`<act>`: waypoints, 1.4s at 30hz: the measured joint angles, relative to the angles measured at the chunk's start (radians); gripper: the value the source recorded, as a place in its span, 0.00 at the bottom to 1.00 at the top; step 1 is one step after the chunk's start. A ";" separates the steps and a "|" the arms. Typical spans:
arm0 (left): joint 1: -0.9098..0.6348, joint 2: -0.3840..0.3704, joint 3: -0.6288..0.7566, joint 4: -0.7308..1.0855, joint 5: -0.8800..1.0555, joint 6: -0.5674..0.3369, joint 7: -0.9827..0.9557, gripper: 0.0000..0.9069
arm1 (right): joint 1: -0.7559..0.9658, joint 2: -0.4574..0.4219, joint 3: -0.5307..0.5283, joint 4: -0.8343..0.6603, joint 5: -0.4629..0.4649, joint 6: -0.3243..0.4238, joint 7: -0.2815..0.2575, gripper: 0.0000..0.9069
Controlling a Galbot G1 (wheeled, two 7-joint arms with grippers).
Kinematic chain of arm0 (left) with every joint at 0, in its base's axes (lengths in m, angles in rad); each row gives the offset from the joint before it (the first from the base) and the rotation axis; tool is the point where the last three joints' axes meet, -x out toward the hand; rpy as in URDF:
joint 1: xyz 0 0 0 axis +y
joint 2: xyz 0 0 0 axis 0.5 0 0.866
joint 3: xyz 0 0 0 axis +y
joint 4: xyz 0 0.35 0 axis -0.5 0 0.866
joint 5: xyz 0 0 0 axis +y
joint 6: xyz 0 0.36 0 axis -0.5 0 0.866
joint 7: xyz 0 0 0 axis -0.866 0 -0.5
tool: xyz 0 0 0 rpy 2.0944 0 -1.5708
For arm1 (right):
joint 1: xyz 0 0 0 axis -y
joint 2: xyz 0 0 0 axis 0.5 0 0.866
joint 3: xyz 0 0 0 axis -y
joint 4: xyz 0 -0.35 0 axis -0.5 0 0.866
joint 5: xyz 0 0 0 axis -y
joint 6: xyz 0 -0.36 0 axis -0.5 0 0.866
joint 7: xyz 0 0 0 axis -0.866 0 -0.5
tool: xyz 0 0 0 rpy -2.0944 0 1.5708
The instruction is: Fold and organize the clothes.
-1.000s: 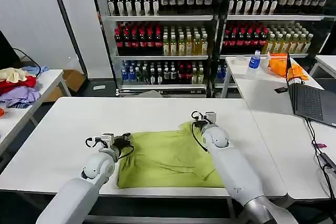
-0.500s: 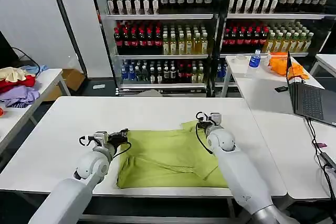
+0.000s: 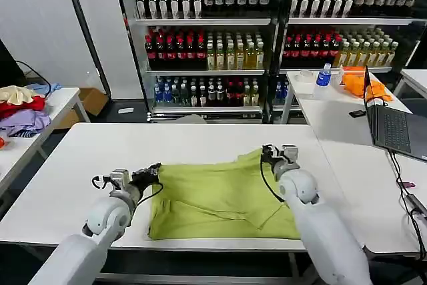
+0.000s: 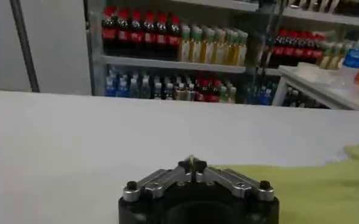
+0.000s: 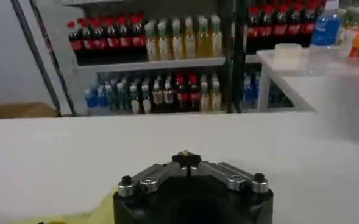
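you have the white table point(image 3: 80, 165) spread across the middle of the head view, and the lime t-shirt point(image 3: 220, 198) lies on its near half, flat for the most part and partly folded, with a diagonal crease running across its right portion. its near edge sits just inside the table's front edge. in the left wrist view a strip of the same t-shirt point(image 4: 325, 182) shows on the tabletop beside the fingers.

behind the table you see the drink shelves point(image 3: 267, 38) packed with bottles. to your right stands a second table point(image 3: 333, 125) carrying an open laptop point(image 3: 393, 128), an orange cloth point(image 3: 357, 83) and a blue-capped bottle point(image 3: 323, 75). to your far left a side table point(image 3: 57, 105) holds a pile of red, purple and cream garments point(image 3: 20, 108).

your left gripper point(image 3: 148, 175) is at the t-shirt's far left corner, low over the table, its fingers pressed together on the cloth's edge there; the left wrist view shows the fingertips point(image 4: 191, 165) meeting with no gap. your right gripper point(image 3: 270, 155) is at the t-shirt's far right corner, where the fabric rises to a small peak at the closed fingers, lifted a little off the table. the right wrist view shows those fingertips point(image 5: 186, 159) clenched together, with a sliver of lime fabric beside the gripper's body.
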 measured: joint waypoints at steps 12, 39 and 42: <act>0.113 0.029 -0.033 -0.087 0.006 0.012 0.012 0.03 | -0.208 -0.048 0.085 0.238 0.003 -0.002 0.016 0.00; 0.217 0.030 -0.045 -0.119 0.070 -0.004 0.031 0.02 | -0.555 -0.027 0.225 0.504 -0.012 -0.003 0.022 0.00; 0.221 0.027 -0.046 -0.115 0.078 -0.006 0.030 0.02 | -0.578 -0.018 0.235 0.518 -0.016 -0.003 0.020 0.00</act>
